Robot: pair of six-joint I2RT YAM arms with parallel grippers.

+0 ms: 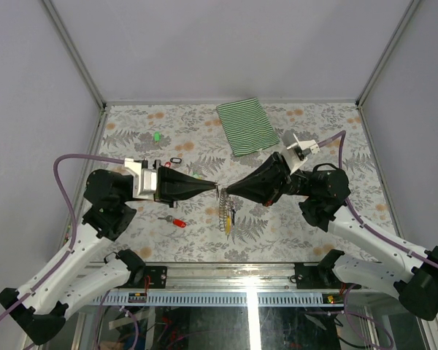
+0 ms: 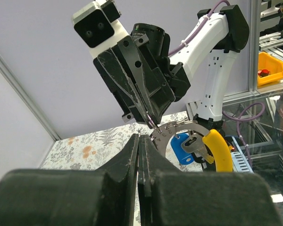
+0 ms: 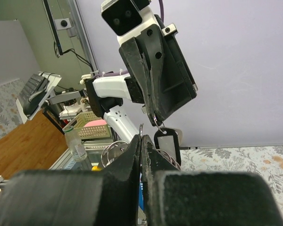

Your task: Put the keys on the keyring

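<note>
**Grippers meeting tip to tip in mid-air**

Both arms are hovering nose to nose above the table. The right gripper is pinching the keyring, fingers squeezed together on its wire. A blue-tagged key and a yellow-tagged key are dangling from the loop. The left gripper is squeezing tight too, a black-tagged key hanging at its tips, just beside the ring. A red-tagged key is lying on the table.

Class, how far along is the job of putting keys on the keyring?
Done: yellow-tagged key and blue-tagged key hang on the keyring. In hand: left gripper holds the black-tagged key and right gripper pinches the keyring. Left: red-tagged key and green-tagged key lie loose on the table.
</note>
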